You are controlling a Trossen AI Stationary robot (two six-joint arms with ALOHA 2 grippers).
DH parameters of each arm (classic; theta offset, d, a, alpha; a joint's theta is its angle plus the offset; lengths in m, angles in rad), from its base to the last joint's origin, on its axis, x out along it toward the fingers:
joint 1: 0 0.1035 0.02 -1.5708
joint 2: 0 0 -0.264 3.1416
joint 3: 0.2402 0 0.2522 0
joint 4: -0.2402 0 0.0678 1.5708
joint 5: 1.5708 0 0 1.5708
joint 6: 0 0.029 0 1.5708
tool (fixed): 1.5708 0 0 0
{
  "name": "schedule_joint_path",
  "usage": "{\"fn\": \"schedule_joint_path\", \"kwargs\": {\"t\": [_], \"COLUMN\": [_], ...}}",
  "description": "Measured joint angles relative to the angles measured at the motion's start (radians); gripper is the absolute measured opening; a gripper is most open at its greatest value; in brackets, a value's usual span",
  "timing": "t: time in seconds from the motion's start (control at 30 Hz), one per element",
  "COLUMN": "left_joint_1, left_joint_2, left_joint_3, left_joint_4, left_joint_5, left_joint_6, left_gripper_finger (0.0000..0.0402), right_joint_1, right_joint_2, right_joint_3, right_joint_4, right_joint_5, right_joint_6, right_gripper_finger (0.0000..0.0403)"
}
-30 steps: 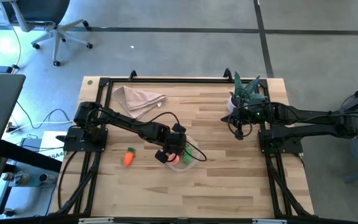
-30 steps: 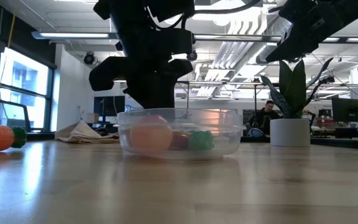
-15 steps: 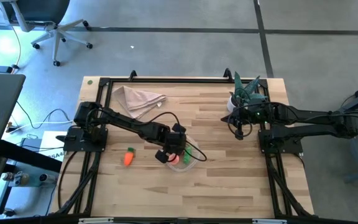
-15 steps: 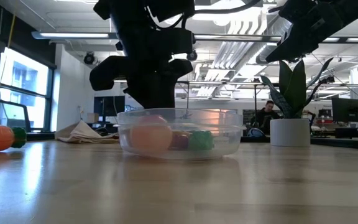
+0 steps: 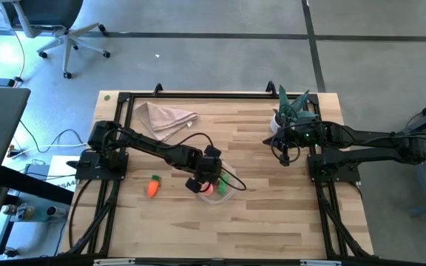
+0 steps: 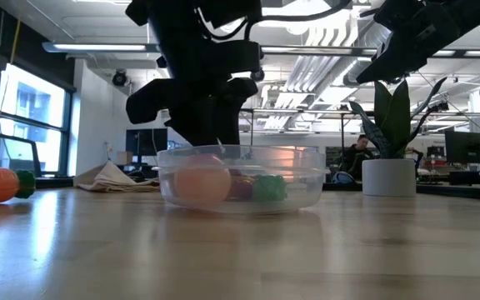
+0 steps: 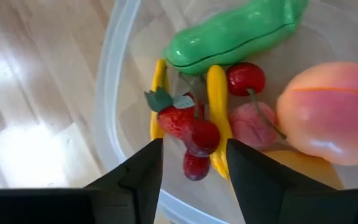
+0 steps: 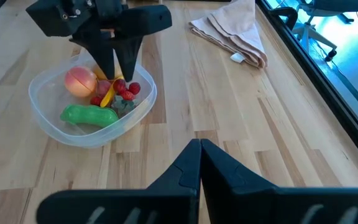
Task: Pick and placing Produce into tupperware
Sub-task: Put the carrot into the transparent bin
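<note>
While left gripper (image 7: 190, 163) hangs spread over tupperware (image 5: 217, 193), carrot (image 5: 152, 187) lies outside, green tip away from robot, right gripper (image 8: 199, 163) pressed together.

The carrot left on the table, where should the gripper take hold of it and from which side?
Grip the carrot across its orange middle, coming straight down from above. It lies flat on the table, alone, beside the tupperware, its green tip toward the far edge, so fingers likely fit either side of its width.

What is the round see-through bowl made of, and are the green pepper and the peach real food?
The round clear bowl looks like thin glossy plastic: the wood shows through its wall. The green pepper and the orange-pink peach look like moulded plastic toys, smooth and shiny with bright glare spots, probably not real food.
</note>
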Motion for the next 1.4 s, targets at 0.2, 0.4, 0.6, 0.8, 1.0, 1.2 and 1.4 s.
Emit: {"fn": "schedule_joint_path", "kwargs": {"t": [0.2, 0.4, 0.6, 0.8, 1.0, 1.2, 1.4], "left_joint_1": [-0.001, 0.0, 0.0, 0.0, -0.011, -0.021, -0.02], "left_joint_2": [-0.001, -0.001, -0.001, -0.002, -0.002, -0.002, -0.009], "left_joint_3": [0.082, 0.227, 0.363, 0.404, 0.404, 0.404, 0.403], "left_joint_4": [-0.086, -0.277, -0.514, -0.673, -0.695, -0.729, -0.838], "left_joint_5": [-0.037, -0.086, -0.096, -0.131, -0.065, -0.066, -0.084], "left_joint_6": [-0.072, -0.28, -0.607, -0.914, -1.006, -1.172, -1.312], "left_gripper_finger": [0.0152, 0.0128, 0.0108, 0.0091, 0.008, 0.0072, 0.0071], "right_joint_1": [0.0, 0.0, 0.0, 0.0, 0.0, 0.0, 0.0], "right_joint_2": [0.0, 0.0, 0.0, 0.0, 0.0, 0.0, 0.0], "right_joint_3": [0.0, 0.0, 0.0, 0.0, 0.0, 0.0, 0.0], "right_joint_4": [0.0, 0.0, 0.0, 0.0, 0.0, 0.0, 0.0], "right_joint_5": [0.0, 0.0, 0.0, 0.0, 0.0, 0.0, 0.0], "right_joint_6": [0.0, 0.0, 0.0, 0.0, 0.0, 0.0, 0.0], "right_gripper_finger": [0.0, 0.0, 0.0, 0.0, 0.0, 0.0, 0.0]}}
